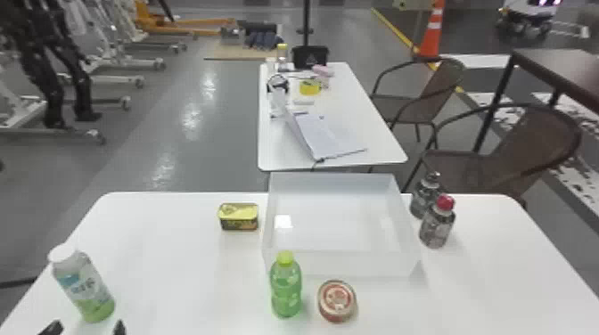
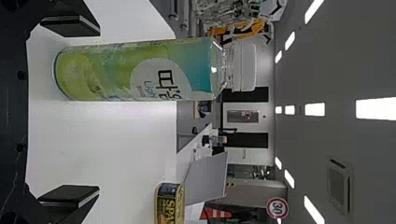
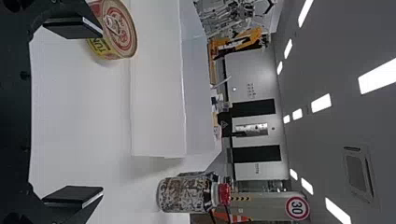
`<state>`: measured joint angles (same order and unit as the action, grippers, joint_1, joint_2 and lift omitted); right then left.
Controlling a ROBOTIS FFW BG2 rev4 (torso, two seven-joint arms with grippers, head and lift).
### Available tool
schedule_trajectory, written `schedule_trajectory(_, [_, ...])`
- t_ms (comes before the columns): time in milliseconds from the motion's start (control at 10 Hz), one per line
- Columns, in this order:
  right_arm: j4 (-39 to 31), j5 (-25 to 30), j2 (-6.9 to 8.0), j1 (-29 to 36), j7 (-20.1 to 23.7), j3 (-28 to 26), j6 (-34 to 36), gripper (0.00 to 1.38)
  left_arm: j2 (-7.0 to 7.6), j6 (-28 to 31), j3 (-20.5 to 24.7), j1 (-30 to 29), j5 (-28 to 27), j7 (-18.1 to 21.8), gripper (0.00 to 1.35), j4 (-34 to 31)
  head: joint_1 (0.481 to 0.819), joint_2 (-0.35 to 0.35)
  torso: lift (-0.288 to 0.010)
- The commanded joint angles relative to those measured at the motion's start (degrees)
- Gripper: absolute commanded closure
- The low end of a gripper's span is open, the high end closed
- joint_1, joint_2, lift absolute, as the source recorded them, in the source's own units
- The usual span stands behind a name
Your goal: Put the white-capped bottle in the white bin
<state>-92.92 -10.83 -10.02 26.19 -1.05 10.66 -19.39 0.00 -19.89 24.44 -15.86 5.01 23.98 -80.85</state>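
The white-capped bottle (image 1: 84, 285) stands upright at the table's left side, green at its base. My left gripper (image 1: 84, 328) is just in front of it at the bottom edge, its two dark fingertips spread. In the left wrist view the bottle (image 2: 135, 70) lies beyond the parted fingers of the left gripper (image 2: 84, 112), not held. The white bin (image 1: 341, 265) sits at the table's middle back, with nothing inside. In the right wrist view my right gripper (image 3: 88, 112) is open and holds nothing, with the bin's wall (image 3: 156, 93) farther off.
A green bottle (image 1: 286, 287) and a round can (image 1: 337, 300) stand before the bin. A yellow rectangular can (image 1: 239, 217) is left of it. To its right are a red-capped bottle (image 1: 437, 225) and another dark bottle (image 1: 424, 196). A second table (image 1: 374, 153) lies beyond.
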Motion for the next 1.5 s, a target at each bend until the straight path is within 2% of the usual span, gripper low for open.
schedule_trajectory(0, [0.0,0.0,0.0,0.0,0.0,0.0,0.1,0.11,-0.15,-0.7,-1.1,1.2,0.9,-1.5,0.11,1.8,0.549,0.0,-0.1])
schedule_trajectory(200, [0.0,0.1,0.0,-0.2,0.1,0.1,0.3,0.11,-0.15,-2.3,-4.4,2.3,3.1,-6.6,0.11,3.5,0.549,0.0,-0.1])
schedule_trajectory(400, [0.3,0.1,0.09,-0.3,0.6,0.0,0.5,0.11,-0.15,-3.6,-8.9,3.6,5.7,-13.9,0.11,4.5,0.549,0.0,-0.1])
schedule_trajectory(500, [0.3,0.1,0.09,-0.4,1.0,0.1,0.7,0.11,-0.15,-3.8,-9.1,4.5,4.6,-15.5,0.11,4.7,0.549,0.0,-0.1])
schedule_trajectory(700, [0.5,0.1,0.35,-0.6,1.2,0.1,0.8,0.11,-0.15,-3.8,-9.1,5.5,3.2,-21.6,0.11,4.7,0.549,0.0,-0.1])
schedule_trajectory(900, [0.6,0.3,0.7,-0.8,1.8,0.0,0.9,0.11,-0.15,-4.6,-8.0,6.4,3.4,-23.9,0.12,6.5,0.549,0.0,-0.1])
schedule_trajectory(1100, [0.8,0.4,0.97,-0.9,2.2,0.0,1.1,0.11,-0.15,-5.4,-8.0,9.2,3.5,-24.2,0.14,9.6,0.549,0.0,-0.1])
schedule_trajectory(1300, [1.1,0.4,1.14,-1.3,2.8,0.0,1.3,0.11,1.67,-6.7,-9.5,11.9,4.9,-24.2,0.23,13.0,0.549,0.0,-0.1])
schedule_trajectory(1400, [1.2,0.4,1.23,-1.4,3.0,0.0,1.3,0.11,2.2,-6.7,-9.2,12.2,4.0,-24.2,0.35,13.1,0.549,0.0,-0.1])
